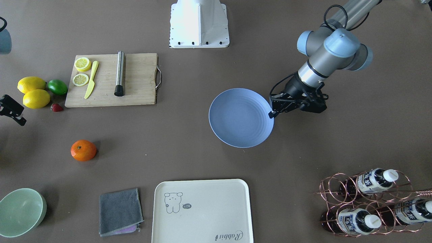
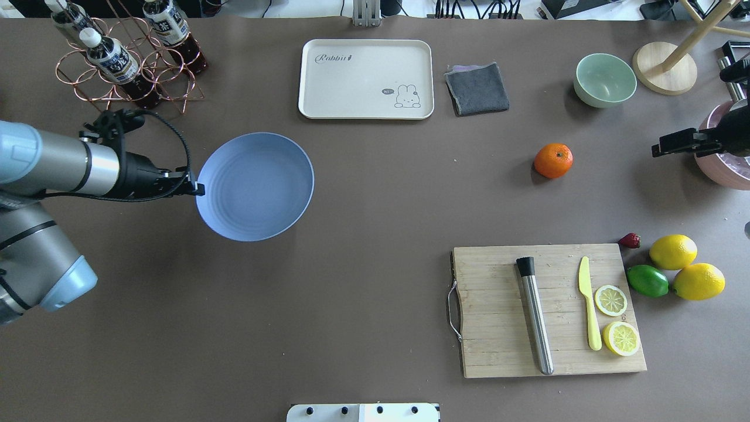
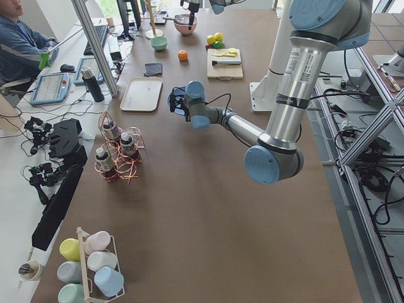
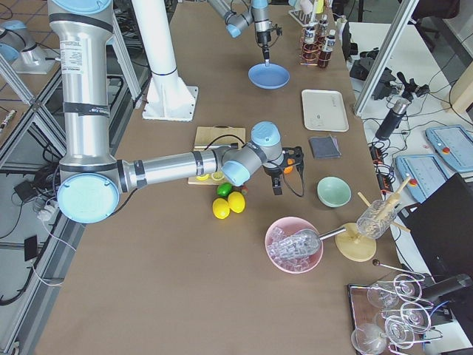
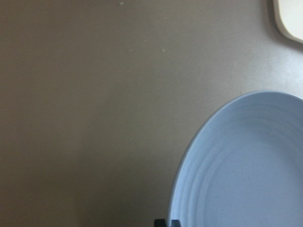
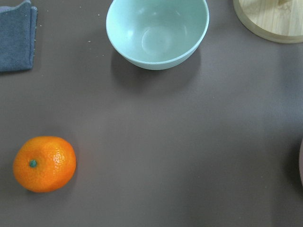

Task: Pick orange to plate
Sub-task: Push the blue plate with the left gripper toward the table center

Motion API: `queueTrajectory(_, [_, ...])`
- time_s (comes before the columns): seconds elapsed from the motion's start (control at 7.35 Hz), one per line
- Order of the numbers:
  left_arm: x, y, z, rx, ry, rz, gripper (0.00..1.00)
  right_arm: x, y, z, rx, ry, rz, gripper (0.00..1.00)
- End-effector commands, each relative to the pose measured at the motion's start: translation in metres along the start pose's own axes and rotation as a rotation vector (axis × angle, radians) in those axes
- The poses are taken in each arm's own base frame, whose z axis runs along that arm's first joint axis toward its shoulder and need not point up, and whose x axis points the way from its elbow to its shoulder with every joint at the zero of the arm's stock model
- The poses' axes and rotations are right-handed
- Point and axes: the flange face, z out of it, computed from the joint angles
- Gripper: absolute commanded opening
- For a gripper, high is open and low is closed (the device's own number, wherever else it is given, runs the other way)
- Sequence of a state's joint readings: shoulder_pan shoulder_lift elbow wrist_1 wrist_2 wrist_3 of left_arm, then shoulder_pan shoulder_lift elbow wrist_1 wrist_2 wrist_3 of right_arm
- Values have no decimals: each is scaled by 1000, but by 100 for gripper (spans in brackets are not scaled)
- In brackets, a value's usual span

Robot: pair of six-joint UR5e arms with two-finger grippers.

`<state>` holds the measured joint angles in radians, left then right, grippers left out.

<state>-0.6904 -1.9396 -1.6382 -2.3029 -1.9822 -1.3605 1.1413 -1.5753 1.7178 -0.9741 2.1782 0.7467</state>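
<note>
Front-facing view: the orange (image 1: 83, 150) sits alone on the matte brown table (image 1: 189, 152), well apart from both pincers. The right pincer (image 1: 20, 119) hangs at the picture's left edge, past the fruit pile. The left pincer (image 1: 271, 114) is far across the table at the plate (image 1: 236, 125), on the rim facing away from the orange. The orange is round, glossy and dimpled. The plate is a smooth periwinkle disc with faint rings.

One wooden board (image 1: 138, 84) carries two lemon slices (image 1: 82, 64), one yellow plastic knife (image 1: 91, 79) and one steel rod (image 1: 119, 73) with a black end. Beside it lie two lemons (image 1: 31, 84), one lime (image 1: 57, 86) and one strawberry (image 1: 56, 107). There is also one pale green bowl (image 1: 42, 202), one folded grey cloth (image 1: 119, 211), one cream tray (image 1: 202, 216) and one copper wire rack (image 1: 337, 189) holding three bottles (image 1: 374, 180).

Overhead view: the orange lies between bowl and board, with the right pincer off to its right and apart from it.

Right side view: the near arm's pincer points down close beside the orange.

Right wrist view: the orange is at lower left, green stem dot up, and the bowl is above it. Whether this pincer is open or closed I cannot tell.

Left wrist view: two black tips stand almost together at the bottom edge, and the plate's rim runs right into them, so this pincer is pinching the rim.
</note>
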Motion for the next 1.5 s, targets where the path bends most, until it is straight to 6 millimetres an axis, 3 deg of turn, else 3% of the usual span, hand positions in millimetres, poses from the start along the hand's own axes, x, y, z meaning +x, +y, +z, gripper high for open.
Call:
queueTrajectory(0.0, [64, 29, 47, 4, -20, 7, 0, 0, 0, 1, -2, 0, 0, 100])
queueTrajectory(0.14, [83, 39, 76, 21, -38, 8, 0, -1, 0, 0, -1, 0, -1, 100])
queueTrajectory(0.27, [91, 44, 88, 25, -43, 13, 0, -1, 0, 0, -1, 0, -2, 100])
queueTrajectory(0.41, [93, 45, 89, 22, -42, 15, 0, -1, 0, 0, -1, 0, -2, 100])
queueTrajectory(0.54, [93, 46, 88, 20, -38, 20, 7, -1, 0, 0, -2, -2, -1, 100])
queueTrajectory(0.68, [93, 46, 84, 27, -33, 27, 97, -2, 0, 1, -2, -3, -2, 100])
queueTrajectory(0.82, [88, 41, 66, 34, -18, 28, 98, -2, 0, 1, -1, -2, -4, 100])
queueTrajectory(0.95, [64, 17, 28, 19, -37, 23, 98, -11, -9, 0, 8, -8, -10, 100])
queueTrajectory(1.09, [31, -21, -28, 6, -82, 48, 98, -22, -16, 7, 0, -12, -18, 100])
queueTrajectory(1.22, [-17, -34, -72, -11, -133, 111, 98, -34, -28, 10, -19, 1, -8, 100])
queueTrajectory(1.36, [-70, -48, -109, -21, -168, 166, 98, -59, -45, 13, -46, 27, 5, 100])
